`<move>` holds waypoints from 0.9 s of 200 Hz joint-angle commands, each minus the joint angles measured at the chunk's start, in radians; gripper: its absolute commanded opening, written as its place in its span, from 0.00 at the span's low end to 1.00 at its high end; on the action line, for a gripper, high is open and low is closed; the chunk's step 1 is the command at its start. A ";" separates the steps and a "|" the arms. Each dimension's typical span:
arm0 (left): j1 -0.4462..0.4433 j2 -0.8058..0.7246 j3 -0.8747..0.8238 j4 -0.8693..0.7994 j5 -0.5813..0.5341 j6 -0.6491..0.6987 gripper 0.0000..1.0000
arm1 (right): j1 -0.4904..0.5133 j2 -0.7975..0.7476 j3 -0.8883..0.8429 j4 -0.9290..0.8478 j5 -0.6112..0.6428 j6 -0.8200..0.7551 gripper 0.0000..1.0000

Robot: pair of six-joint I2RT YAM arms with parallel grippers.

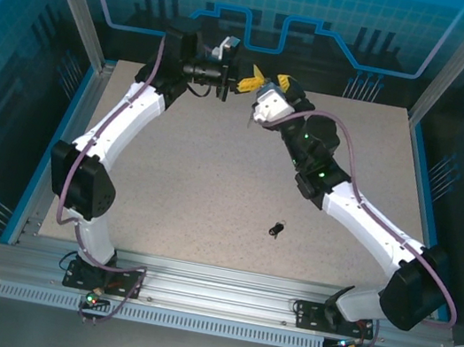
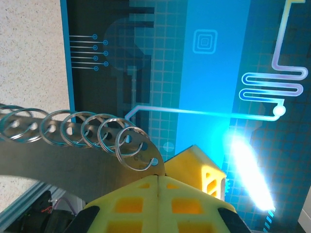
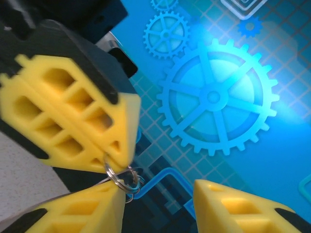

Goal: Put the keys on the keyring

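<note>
The step in hand looks like readying the keyring rather than loading it. The left gripper is clamped shut on the end of the keyring, a flat grey band held up off the table near the far edge, with its row of silvery split rings fanned along the upper side. The right gripper meets it there with its jaws apart and nothing between them. One of its yellow fingertips touches the cluster of rings just below the left gripper's closed fingers. The keys, a tiny dark cluster, lie on the table well apart from both grippers, near the right arm's forearm. No key appears to be on a ring yet, so most of the task remains. The next move probably calls for the right gripper to pinch one of the rings while the left holds the keyring steady. The table is a speckled beige board, bordered by aluminium rails and blue walls printed with gears and circuit lines, with strong glare in the left wrist view.
</note>
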 commanded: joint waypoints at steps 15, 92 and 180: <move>-0.001 -0.001 0.024 0.025 0.040 0.012 0.00 | -0.026 -0.051 0.079 -0.142 -0.116 0.133 0.41; -0.006 -0.007 0.017 0.046 0.063 0.001 0.00 | -0.029 -0.013 0.134 -0.170 -0.140 0.161 0.37; -0.006 0.001 0.025 0.056 0.087 0.002 0.00 | -0.033 0.019 0.172 -0.242 -0.186 0.138 0.29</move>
